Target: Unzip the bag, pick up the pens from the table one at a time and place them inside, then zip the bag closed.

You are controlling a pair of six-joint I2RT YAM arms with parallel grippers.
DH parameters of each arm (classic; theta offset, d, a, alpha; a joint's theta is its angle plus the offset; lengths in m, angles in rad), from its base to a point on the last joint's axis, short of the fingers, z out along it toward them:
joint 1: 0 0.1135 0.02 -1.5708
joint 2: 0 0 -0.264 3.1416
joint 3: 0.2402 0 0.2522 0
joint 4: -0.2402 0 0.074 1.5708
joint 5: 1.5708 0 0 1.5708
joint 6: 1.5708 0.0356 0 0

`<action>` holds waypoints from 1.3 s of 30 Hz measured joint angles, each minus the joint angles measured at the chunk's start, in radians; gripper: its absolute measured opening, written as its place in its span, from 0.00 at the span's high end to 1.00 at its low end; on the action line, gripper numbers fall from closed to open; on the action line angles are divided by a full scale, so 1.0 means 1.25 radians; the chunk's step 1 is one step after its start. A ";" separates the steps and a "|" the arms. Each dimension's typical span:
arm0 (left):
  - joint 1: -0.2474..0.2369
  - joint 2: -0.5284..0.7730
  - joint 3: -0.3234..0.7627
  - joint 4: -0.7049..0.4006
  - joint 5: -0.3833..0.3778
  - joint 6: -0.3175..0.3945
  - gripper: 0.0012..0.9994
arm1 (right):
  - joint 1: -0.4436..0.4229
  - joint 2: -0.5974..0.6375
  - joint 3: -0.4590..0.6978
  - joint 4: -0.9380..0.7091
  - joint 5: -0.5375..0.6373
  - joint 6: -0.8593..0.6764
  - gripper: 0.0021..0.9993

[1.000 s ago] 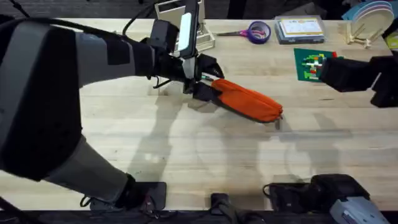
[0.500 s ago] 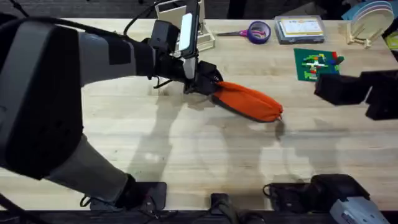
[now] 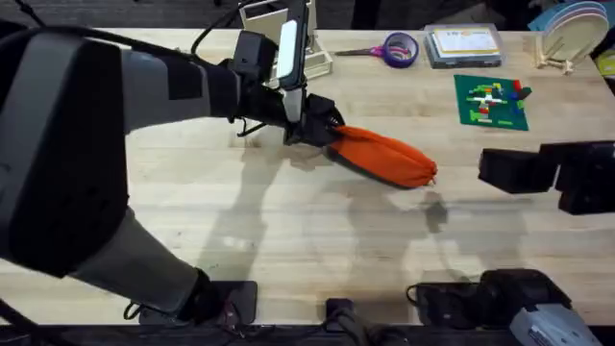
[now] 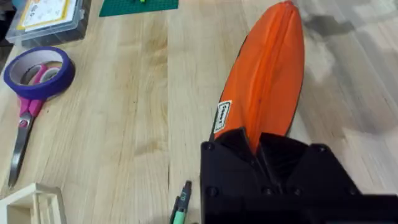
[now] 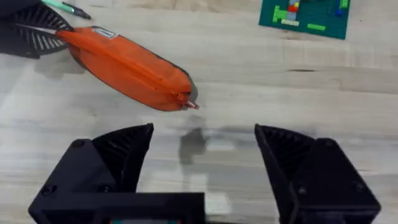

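The orange bag lies slantwise on the table, its zip closed and the pull at its right end. My left gripper is shut on the bag's left end. A green pen lies on the wood just beside that gripper, and the same pen also appears in the right wrist view. My right gripper hovers open to the right of the bag, apart from it. In the right wrist view the right gripper has nothing between its fingers, with the bag ahead of it.
Pink-handled scissors inside a purple tape roll and a clear plastic box sit at the back. A green baseplate with bricks lies back right, behind the right gripper. A white rack stands behind the left gripper.
The right arm has drawn back from beside the green baseplate toward the table's near side. The bag settled slightly early on. My left gripper stays shut on its end.
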 joint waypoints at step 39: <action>0.000 0.000 0.000 0.000 0.000 0.000 0.96 | 0.000 0.000 -0.061 -0.008 -0.192 -0.407 0.00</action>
